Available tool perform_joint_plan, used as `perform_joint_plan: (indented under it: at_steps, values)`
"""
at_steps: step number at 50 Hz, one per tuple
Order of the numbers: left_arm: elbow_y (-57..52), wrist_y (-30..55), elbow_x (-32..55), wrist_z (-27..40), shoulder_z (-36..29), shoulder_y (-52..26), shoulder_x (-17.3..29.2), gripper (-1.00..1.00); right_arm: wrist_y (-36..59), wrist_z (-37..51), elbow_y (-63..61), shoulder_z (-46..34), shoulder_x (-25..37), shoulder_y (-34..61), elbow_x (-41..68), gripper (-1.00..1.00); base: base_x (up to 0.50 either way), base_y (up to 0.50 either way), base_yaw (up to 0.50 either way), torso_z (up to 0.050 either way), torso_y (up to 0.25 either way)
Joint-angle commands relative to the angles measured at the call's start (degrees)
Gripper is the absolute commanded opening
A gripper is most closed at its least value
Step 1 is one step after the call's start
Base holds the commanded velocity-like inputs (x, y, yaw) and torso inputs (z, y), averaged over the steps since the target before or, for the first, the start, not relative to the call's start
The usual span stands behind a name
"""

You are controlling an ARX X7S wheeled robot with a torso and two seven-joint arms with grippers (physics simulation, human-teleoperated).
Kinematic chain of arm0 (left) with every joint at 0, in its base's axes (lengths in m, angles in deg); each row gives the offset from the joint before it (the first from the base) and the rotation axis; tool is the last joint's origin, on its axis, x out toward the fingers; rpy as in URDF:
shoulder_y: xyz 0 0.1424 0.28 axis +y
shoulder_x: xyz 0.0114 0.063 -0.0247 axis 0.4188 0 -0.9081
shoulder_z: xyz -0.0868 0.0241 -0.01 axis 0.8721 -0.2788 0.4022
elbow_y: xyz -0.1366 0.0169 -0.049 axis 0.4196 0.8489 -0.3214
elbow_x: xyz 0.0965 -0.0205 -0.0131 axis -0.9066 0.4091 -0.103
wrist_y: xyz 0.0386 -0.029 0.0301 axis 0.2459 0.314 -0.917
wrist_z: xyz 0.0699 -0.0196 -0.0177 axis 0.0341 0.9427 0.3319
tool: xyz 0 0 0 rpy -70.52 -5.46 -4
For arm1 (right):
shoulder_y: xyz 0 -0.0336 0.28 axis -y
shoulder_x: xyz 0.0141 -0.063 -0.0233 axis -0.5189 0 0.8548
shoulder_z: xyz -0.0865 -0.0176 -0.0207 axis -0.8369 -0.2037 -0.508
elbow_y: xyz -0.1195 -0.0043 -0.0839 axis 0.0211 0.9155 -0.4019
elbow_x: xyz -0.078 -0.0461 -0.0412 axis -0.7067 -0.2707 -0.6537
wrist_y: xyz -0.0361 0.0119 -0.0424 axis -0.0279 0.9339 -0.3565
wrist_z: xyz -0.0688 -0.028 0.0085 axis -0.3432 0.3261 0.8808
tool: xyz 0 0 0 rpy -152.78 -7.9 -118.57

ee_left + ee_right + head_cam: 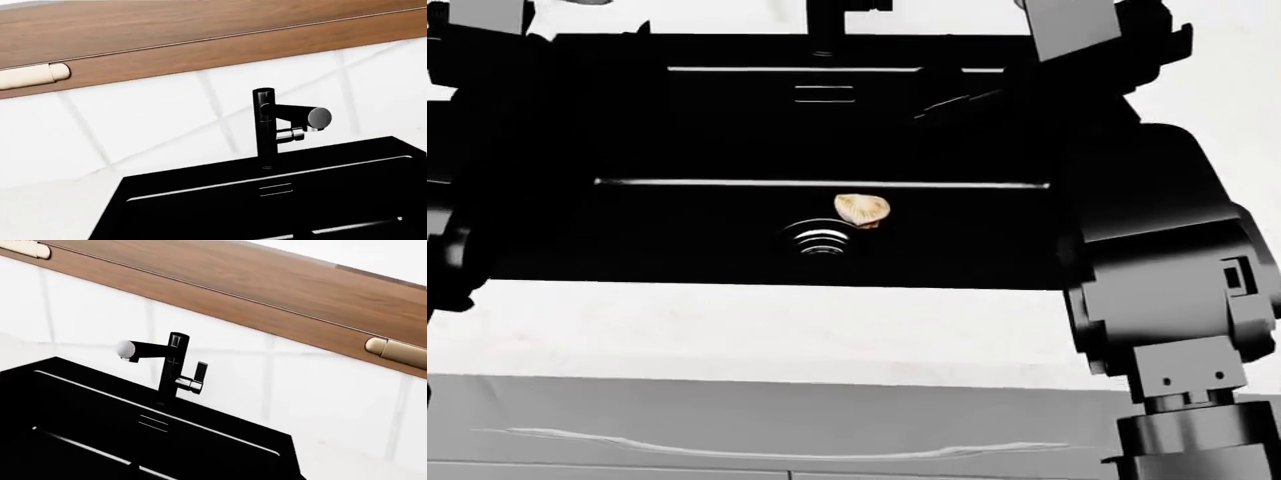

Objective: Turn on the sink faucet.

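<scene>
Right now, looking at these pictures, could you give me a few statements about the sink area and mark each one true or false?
1. The sink faucet is black. True.
2. Water is pouring from the faucet. False: no water shows at its nozzle.
3. The sink is white. False: it is glossy black.
4. A small pale object lies in the basin beside the round drain. True.
5. A gripper is clamped on the lever handle. False: nothing touches the lever.
6. White tiles cover the wall behind the faucet. True.
</scene>
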Motion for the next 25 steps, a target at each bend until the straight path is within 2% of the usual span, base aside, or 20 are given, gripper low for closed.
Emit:
perform_joint_plan:
  at_steps: [1,25]
  values:
    - [7.82,-4.23,-2.61,-1.51,-0.95,-2.65,-0.24,1.00,-1.92,-1.04,3.68,-0.45,-0.40,0.71,0.14,1.00,0.22,0.00,0.00,0.000,0.000]
    - [7.88,-3.76,-4.82,-1.63,1.81,-0.84,0.18,1.00,-3.56,-1.75,6.64,-0.77,-0.65,0.32,0.52,1.00,0.25,0.00,0.00,0.000,0.000]
